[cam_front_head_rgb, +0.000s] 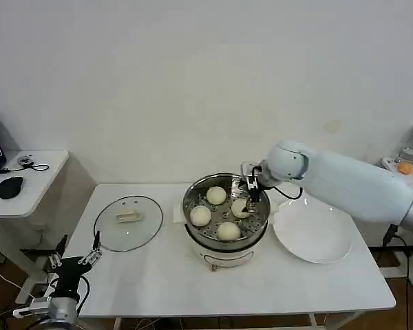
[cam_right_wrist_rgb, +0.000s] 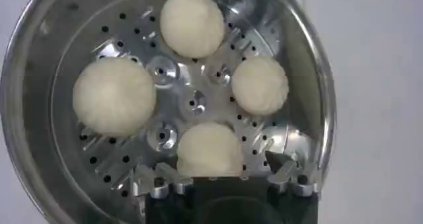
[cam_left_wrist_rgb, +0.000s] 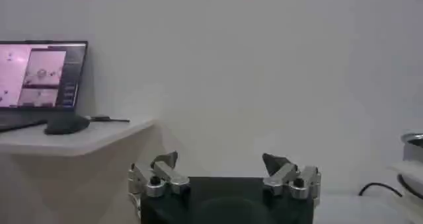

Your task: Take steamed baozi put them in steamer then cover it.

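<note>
The white table (cam_front_head_rgb: 158,275) carries the round stainless-steel steamer (cam_front_head_rgb: 193,196), which holds all four cream-white baozi (cam_front_head_rgb: 216,195) on its perforated tray. The round clear glass cover (cam_front_head_rgb: 128,222) lies beside it. The right gripper (cam_front_head_rgb: 251,199), fingers spread, straddles the last bun: placing appears finished. The left gripper (cam_front_head_rgb: 73,258) hangs released. Covering remains.

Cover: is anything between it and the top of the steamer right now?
Yes. The right end effector hangs over the steamer, at the right-hand baozi. The cover lies flat on the table to the steamer's left, with bare table between them.
</note>
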`<state>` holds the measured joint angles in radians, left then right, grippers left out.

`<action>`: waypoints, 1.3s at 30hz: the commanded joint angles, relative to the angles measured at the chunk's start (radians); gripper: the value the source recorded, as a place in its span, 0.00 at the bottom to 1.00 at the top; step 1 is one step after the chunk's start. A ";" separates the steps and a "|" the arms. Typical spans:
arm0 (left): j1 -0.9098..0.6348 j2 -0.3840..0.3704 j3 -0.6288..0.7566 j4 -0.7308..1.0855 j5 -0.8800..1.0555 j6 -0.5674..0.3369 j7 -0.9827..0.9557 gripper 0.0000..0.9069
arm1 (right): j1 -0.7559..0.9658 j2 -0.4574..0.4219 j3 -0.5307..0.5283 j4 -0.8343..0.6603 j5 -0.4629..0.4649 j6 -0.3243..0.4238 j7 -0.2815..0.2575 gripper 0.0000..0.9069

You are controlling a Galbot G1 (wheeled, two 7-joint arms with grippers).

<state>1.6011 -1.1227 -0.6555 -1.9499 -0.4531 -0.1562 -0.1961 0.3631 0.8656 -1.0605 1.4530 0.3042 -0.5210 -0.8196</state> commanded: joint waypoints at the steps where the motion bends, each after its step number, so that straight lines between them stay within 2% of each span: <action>1: -0.006 0.006 0.002 0.000 -0.008 0.004 0.007 1.00 | -0.163 -0.216 0.253 0.211 0.120 -0.010 0.361 1.00; 2: -0.006 0.006 0.003 0.000 -0.008 0.004 0.009 1.00 | -0.205 -0.236 0.311 0.225 0.124 -0.004 0.391 1.00; 3: -0.006 0.005 0.004 -0.001 -0.008 0.005 0.010 1.00 | -0.326 -0.267 0.376 0.238 0.122 0.021 0.449 1.00; 4: -0.005 0.004 0.007 0.000 -0.006 0.004 0.015 1.00 | -0.445 -0.294 0.521 0.286 0.125 0.052 0.541 1.00; 6: -0.005 0.002 0.012 0.001 -0.003 0.004 0.018 1.00 | -0.564 -0.310 0.631 0.315 0.118 0.116 0.606 1.00; 8: -0.006 0.000 0.015 0.008 0.001 0.004 0.024 1.00 | -0.794 -0.319 0.843 0.372 0.111 0.197 0.745 1.00; 9: -0.007 -0.001 0.016 0.008 0.004 0.004 0.026 1.00 | -0.876 -0.306 0.923 0.383 0.094 0.234 0.778 1.00; 10: -0.009 -0.004 0.018 0.009 0.011 0.008 0.028 1.00 | -1.010 -0.271 1.059 0.398 0.056 0.257 0.797 1.00; 12: -0.012 -0.002 0.022 0.012 0.022 0.017 0.036 1.00 | -1.145 -0.222 1.188 0.405 0.030 0.319 0.839 1.00; 13: -0.013 -0.001 0.024 0.013 0.046 0.019 0.041 1.00 | -1.241 -0.165 1.319 0.410 0.009 0.347 0.852 1.00; 15: -0.014 0.003 0.027 0.020 0.086 0.021 0.053 1.00 | -1.344 -0.089 1.468 0.407 -0.022 0.404 0.857 1.00; 16: -0.014 0.009 0.032 0.024 0.114 0.021 0.058 1.00 | -1.415 -0.035 1.545 0.403 -0.054 0.454 0.849 1.00; 17: -0.014 0.013 0.035 0.028 0.141 0.025 0.059 1.00 | -1.465 0.001 1.613 0.401 -0.061 0.473 0.838 1.00; 18: -0.014 0.015 0.037 0.033 0.167 0.027 0.061 1.00 | -1.473 0.024 1.626 0.399 -0.061 0.498 0.838 1.00; 19: -0.018 0.019 0.041 0.046 0.245 0.043 0.063 1.00 | -1.551 0.069 1.742 0.396 -0.072 0.542 0.803 1.00; 20: -0.019 0.023 0.042 0.051 0.318 0.075 0.072 1.00 | -1.591 0.114 1.800 0.397 -0.083 0.567 0.786 1.00; 23: -0.025 0.034 0.051 0.068 0.528 0.100 0.070 1.00 | -1.687 0.217 1.949 0.407 -0.059 0.602 0.725 1.00; 27: -0.042 0.072 0.055 0.097 0.810 0.109 0.087 1.00 | -1.789 0.267 2.051 0.410 -0.028 0.607 0.715 1.00; 32: -0.141 0.146 0.065 0.223 1.189 0.124 0.063 1.00 | -1.925 0.280 2.139 0.465 -0.016 0.638 0.704 1.00; 35: -0.236 0.168 0.113 0.316 1.291 0.119 0.039 1.00 | -1.952 0.293 2.161 0.492 0.013 0.626 0.713 1.00; 39: -0.363 0.177 0.228 0.389 1.378 0.114 0.023 1.00 | -1.974 0.320 2.171 0.513 0.005 0.619 0.714 1.00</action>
<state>1.4761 -1.0097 -0.5750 -1.7711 0.3855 -0.0619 -0.1398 -1.3406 1.0741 0.8826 1.8919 0.2977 0.0330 -0.1157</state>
